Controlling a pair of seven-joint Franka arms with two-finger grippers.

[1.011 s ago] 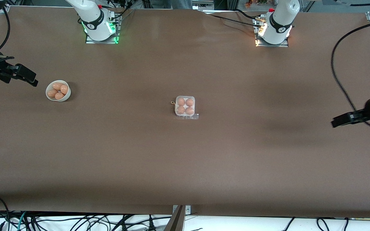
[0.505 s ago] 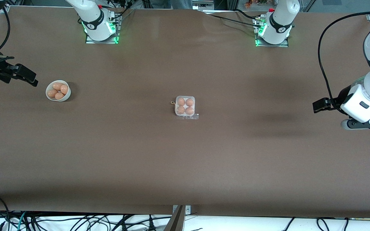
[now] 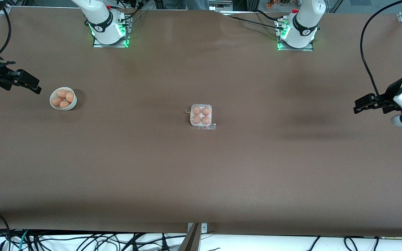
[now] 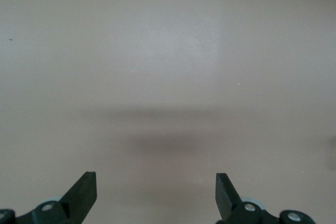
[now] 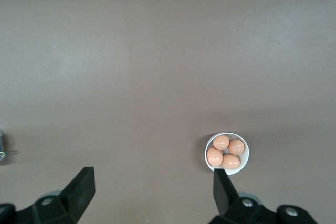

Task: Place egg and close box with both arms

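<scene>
box holds four eggs (lid down); bowl holds four.

A wide brown table carries everything, its matte top bare over most of its spread. Near the middle sits the box, a small white tray with its clear lid down over four orange-brown eggs, well apart from every edge. Toward the right arm's end of the table, close to that short edge, stands a round white bowl holding four more eggs, and the two arm bases are bolted along the long edge farthest from the front camera.
</scene>
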